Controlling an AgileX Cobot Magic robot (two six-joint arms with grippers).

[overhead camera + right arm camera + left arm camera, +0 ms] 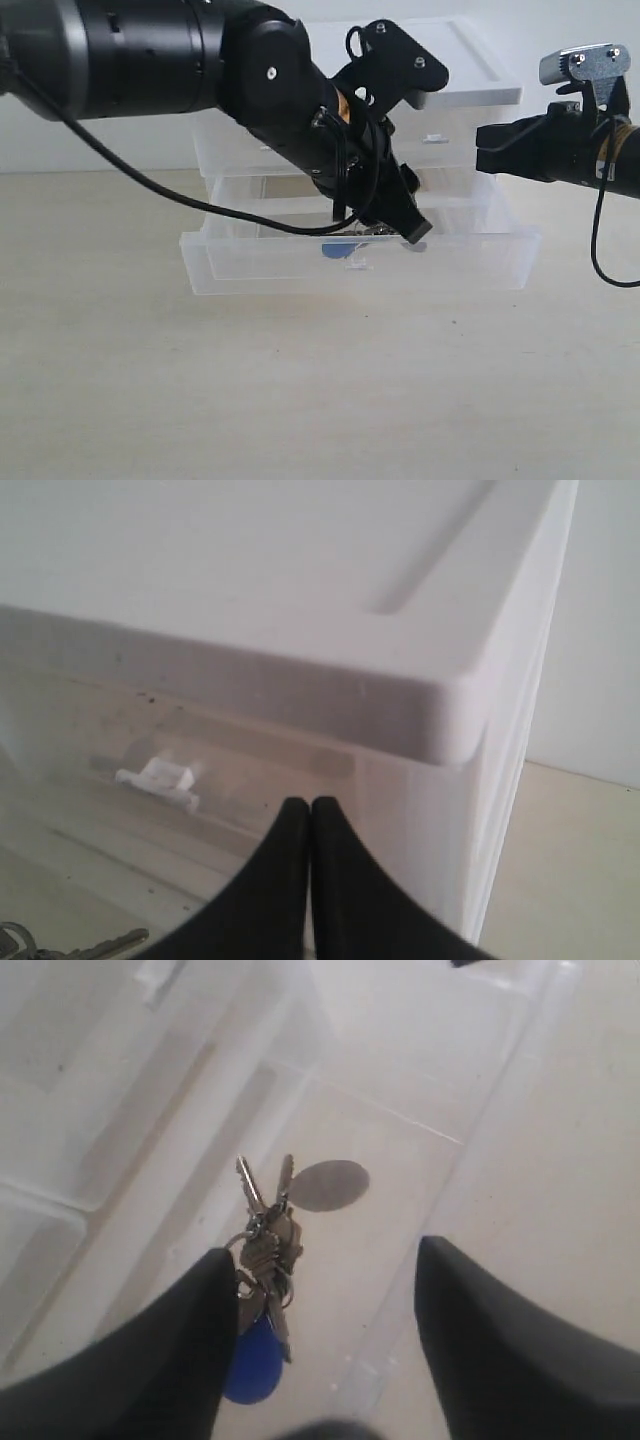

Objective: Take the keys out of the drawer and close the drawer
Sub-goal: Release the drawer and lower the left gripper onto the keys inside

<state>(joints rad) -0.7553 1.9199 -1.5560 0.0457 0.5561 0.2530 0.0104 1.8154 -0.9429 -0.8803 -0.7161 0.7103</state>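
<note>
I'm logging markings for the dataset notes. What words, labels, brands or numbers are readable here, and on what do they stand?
None can be read.
The blue tag and oval grey tag on the keys show no print.
The key blades are too small and blurred to tell any stamping.
The drawer and the white top of the drawer unit carry no lettering.

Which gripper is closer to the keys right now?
Left. The left gripper hangs open right over the keys in the drawer; the right gripper is shut, off beside the cabinet top, away from them.
</note>
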